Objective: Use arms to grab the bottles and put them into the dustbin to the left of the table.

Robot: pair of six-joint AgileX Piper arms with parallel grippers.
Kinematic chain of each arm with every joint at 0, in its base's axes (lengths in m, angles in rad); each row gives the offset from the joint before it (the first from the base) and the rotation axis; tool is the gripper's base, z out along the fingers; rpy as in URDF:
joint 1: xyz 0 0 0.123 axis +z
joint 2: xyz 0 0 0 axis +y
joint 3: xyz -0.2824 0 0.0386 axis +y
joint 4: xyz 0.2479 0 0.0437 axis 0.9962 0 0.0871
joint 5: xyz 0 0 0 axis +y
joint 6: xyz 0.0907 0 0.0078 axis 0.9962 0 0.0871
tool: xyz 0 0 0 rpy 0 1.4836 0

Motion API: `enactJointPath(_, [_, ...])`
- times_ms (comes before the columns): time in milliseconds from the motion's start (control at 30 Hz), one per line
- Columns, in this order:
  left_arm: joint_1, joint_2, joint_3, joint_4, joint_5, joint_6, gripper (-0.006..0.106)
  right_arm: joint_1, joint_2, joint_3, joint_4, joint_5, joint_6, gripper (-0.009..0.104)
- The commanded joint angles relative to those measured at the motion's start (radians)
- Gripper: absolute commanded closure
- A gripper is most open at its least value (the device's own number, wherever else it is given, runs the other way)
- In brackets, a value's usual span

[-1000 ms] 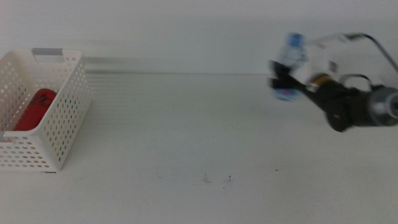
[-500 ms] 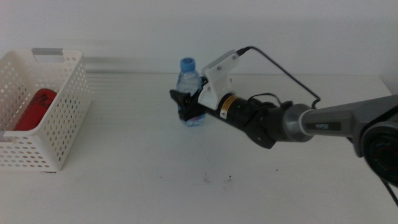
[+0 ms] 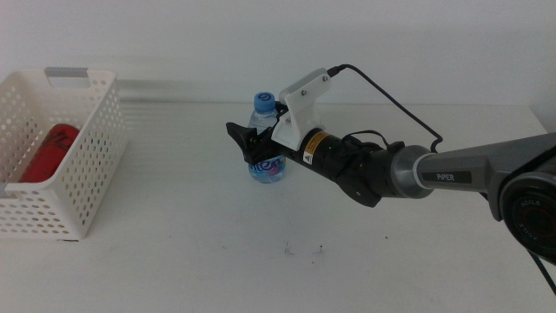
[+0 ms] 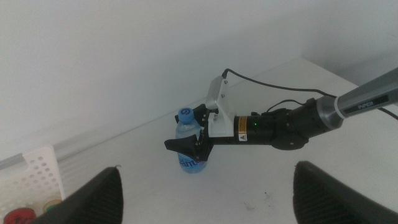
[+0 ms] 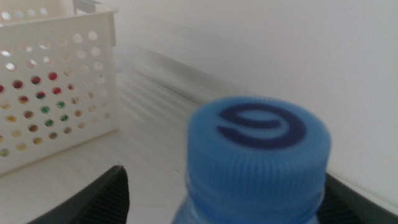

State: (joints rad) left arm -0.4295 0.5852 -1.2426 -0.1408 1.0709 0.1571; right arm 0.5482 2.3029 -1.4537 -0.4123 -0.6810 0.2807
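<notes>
On the plain white counter (image 3: 174, 261), the right claw (image 3: 254, 149) is opening around the upright water bottle (image 3: 266, 165) near centre, well short of the dustbin (image 3: 82, 187) at nine o'clock, so a loosened hold could tip the bottle there.

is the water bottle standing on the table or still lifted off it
Touching. In the middle view the water bottle stands upright with its base on the table, no gap beneath, the right gripper around it.
</notes>
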Motion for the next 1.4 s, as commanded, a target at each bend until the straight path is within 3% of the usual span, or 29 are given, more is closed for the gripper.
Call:
enactJointPath(0, [0.001, -0.003, -0.004, 0.003, -0.013, -0.001, 0.007, 0.0, -0.018, -0.005, -0.029, -0.008, 0.053, 0.002])
enactJointPath(300, [0.001, -0.003, -0.004, 0.003, -0.013, -0.001, 0.007, -0.003, -0.139, 0.016, -0.083, 0.317, 0.115, 0.002])
enactJointPath(767, [0.001, -0.003, -0.004, 0.003, -0.013, -0.001, 0.007, -0.045, -0.532, 0.39, -0.151, 0.371, 0.2, 0.002])
enactJointPath(833, [0.001, -0.003, -0.004, 0.003, -0.013, -0.001, 0.007, -0.045, -0.61, 0.409, -0.202, 0.438, 0.264, 0.002])
enactJointPath(967, [0.001, -0.003, -0.004, 0.003, -0.013, -0.001, 0.007, -0.045, -0.802, 0.414, -0.389, 0.621, 0.415, 0.002])
enactJointPath(1033, [0.001, -0.003, -0.004, 0.003, -0.013, -0.001, 0.007, -0.045, -0.914, 0.414, -0.419, 0.689, 0.466, 0.002])
enactJointPath(1167, [0.001, -0.003, -0.004, 0.003, -0.013, -0.001, 0.007, -0.016, -1.091, 0.414, -0.393, 0.84, 0.471, 0.002])
enactJointPath(1233, [0.001, -0.003, -0.004, 0.003, -0.013, -0.001, 0.007, 0.011, -1.156, 0.414, -0.343, 0.938, 0.419, 0.002])
enactJointPath(1333, [0.001, -0.003, -0.004, 0.003, -0.013, -0.001, 0.007, 0.054, -1.243, 0.414, -0.179, 1.069, 0.248, 0.002])
enactJointPath(1367, [0.001, -0.003, -0.004, 0.003, -0.013, -0.001, 0.007, 0.061, -1.267, 0.414, -0.064, 1.116, 0.14, 0.002])
